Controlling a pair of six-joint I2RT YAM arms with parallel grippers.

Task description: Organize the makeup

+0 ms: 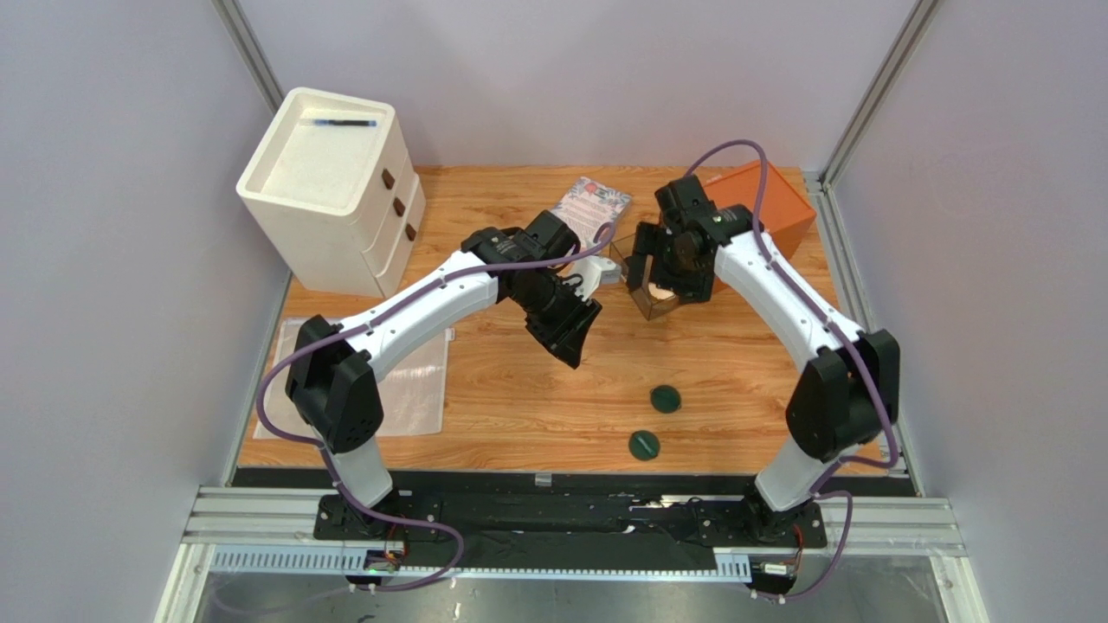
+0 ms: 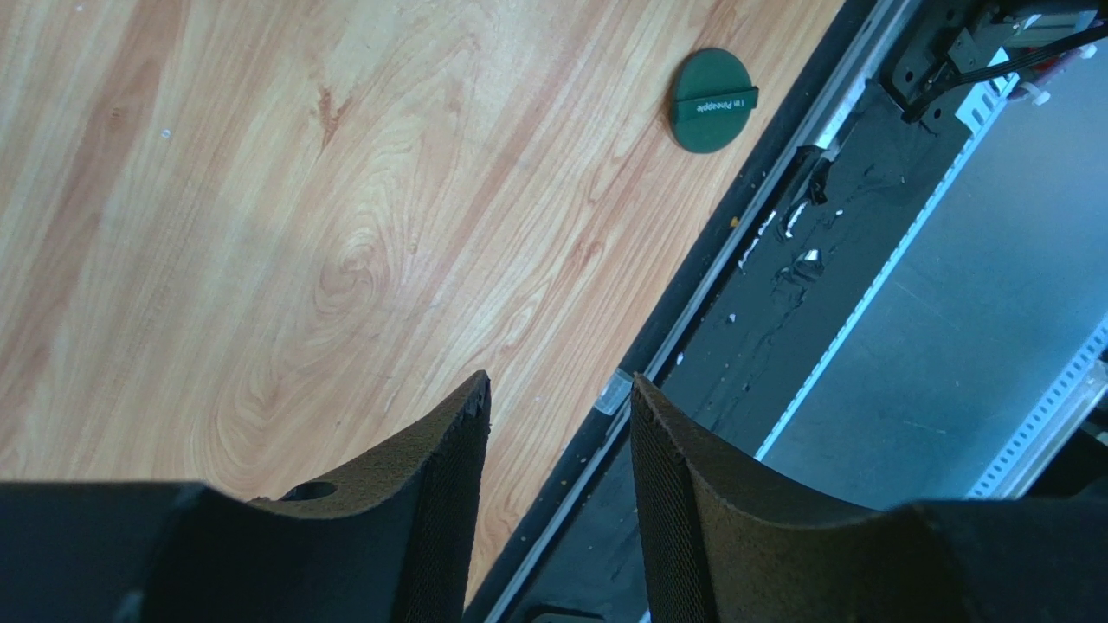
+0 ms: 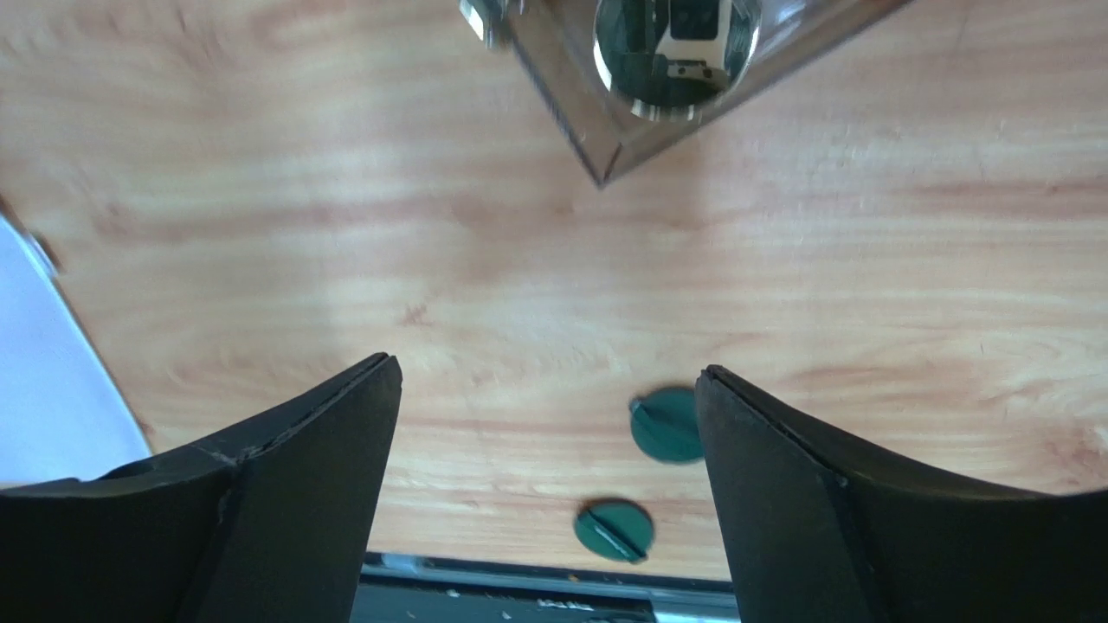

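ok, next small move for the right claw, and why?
Probably swing the right claw, open and empty by the clear box, toward the green disc nearer the box: it and the disc by the table edge lie loose, not boxed.

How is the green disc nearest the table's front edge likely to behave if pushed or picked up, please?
That green disc lies flat and looks thin, so a push would probably slide it, not roll it. Its low rim likely gives little to pinch. Near the table edge, it might slide off.
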